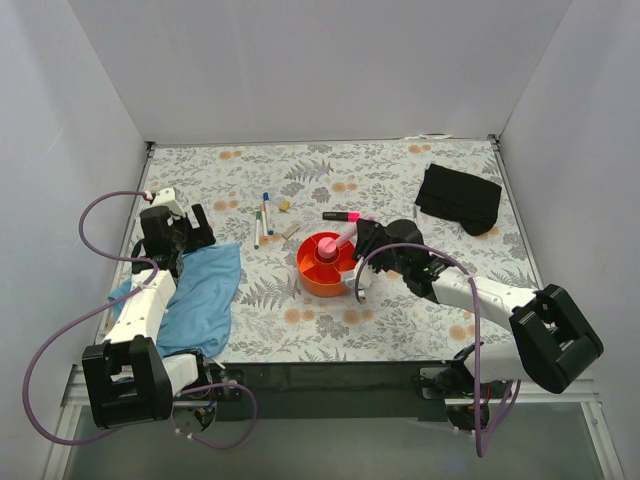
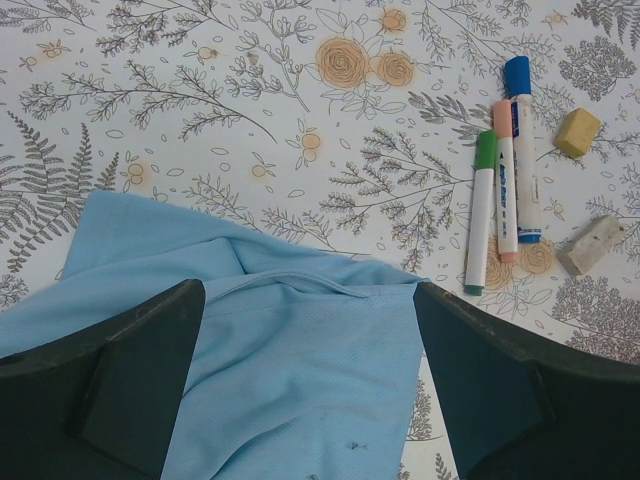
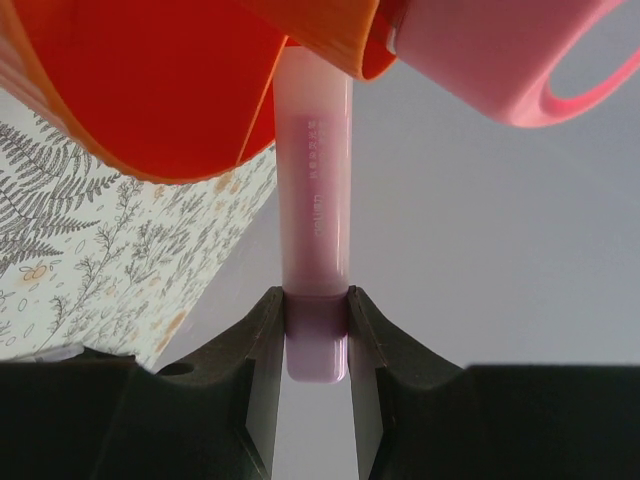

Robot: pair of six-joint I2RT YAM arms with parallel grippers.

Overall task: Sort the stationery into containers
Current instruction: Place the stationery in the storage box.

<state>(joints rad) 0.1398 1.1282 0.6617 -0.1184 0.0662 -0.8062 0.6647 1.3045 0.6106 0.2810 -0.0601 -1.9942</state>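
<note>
Right claw (image 3: 317, 318) pinches a pink marker (image 3: 315, 180) by its end, tip in the orange organizer (image 1: 318, 285) (presumably for release); left claw (image 2: 305, 350), nine o'clock, hangs spread.

High rear overhead view shares pens (image 2: 506, 190) with close left-wrist view.

No word or number can be read with certainty; on the desk (image 2: 200, 80), the peach-capped pen (image 2: 504, 180) carries a line of blue lettering along its white barrel, too small to make out; the blue-capped pen (image 2: 521, 150) just beside it bears a short dark blue print below its cap, likewise illegible; the pink marker (image 3: 315, 180) shows two faint runs of pale lettering lengthwise on its barrel, too blurred to read.
</note>
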